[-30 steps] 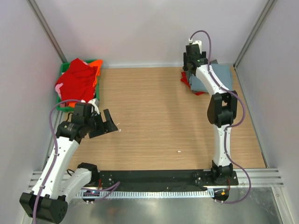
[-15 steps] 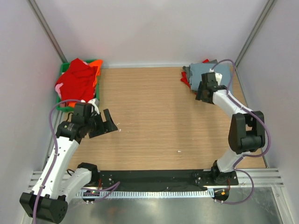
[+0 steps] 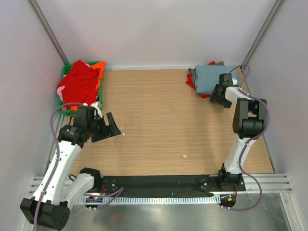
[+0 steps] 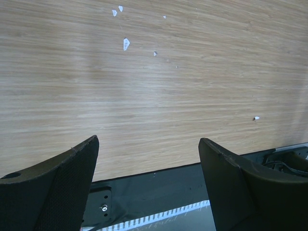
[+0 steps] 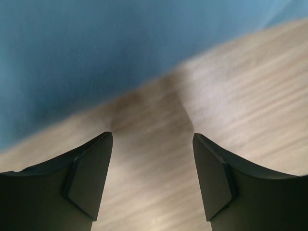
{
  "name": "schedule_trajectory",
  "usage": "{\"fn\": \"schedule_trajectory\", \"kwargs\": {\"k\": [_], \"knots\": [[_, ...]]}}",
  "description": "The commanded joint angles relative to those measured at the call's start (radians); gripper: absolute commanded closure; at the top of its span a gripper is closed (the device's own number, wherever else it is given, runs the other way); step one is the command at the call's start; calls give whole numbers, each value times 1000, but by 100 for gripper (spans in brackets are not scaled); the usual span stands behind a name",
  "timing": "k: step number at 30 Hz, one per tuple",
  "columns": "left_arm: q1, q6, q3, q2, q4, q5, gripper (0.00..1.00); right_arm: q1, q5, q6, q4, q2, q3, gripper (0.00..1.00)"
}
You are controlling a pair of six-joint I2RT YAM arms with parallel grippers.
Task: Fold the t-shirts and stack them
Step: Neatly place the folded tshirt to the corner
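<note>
The blue shirt (image 3: 210, 78) lies folded in the far-R corner of the counter (image 3: 159, 120), on top of a grey shirt (image 3: 192, 72) and a red shirt (image 3: 190, 83) whose edges poke out on its L side. R arm (image 3: 244, 120) reaches to the stack's near-R edge; R jaws are spread w/ nothing btwn them, low over bare wood just beside the blue cloth (wrist view is blurred, so can't tell if they touch the counter). A red heap (image 3: 77, 84) of more shirts, w/ an orange shirt (image 3: 100, 77) at its R side, sits in the crate (image 3: 99, 63) at the far-L corner, spilling over the rim. L arm (image 3: 61, 154) is bent nr the crate; L jaws are released and empty, over bare counter w/ a few white specks (image 4: 125, 44) on it. The two arms are well apart, one at each side.
</note>
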Motion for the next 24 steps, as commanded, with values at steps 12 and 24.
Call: {"fn": "schedule_trajectory", "kwargs": {"k": [12, 24], "knots": [[3, -10, 2, 26, 17, -13, 15, -77, -129, -65, 47, 258, 391, 28], [1, -12, 2, -11, 18, -16, 15, -17, -127, -3, 79, -42, 163, 16]]}}
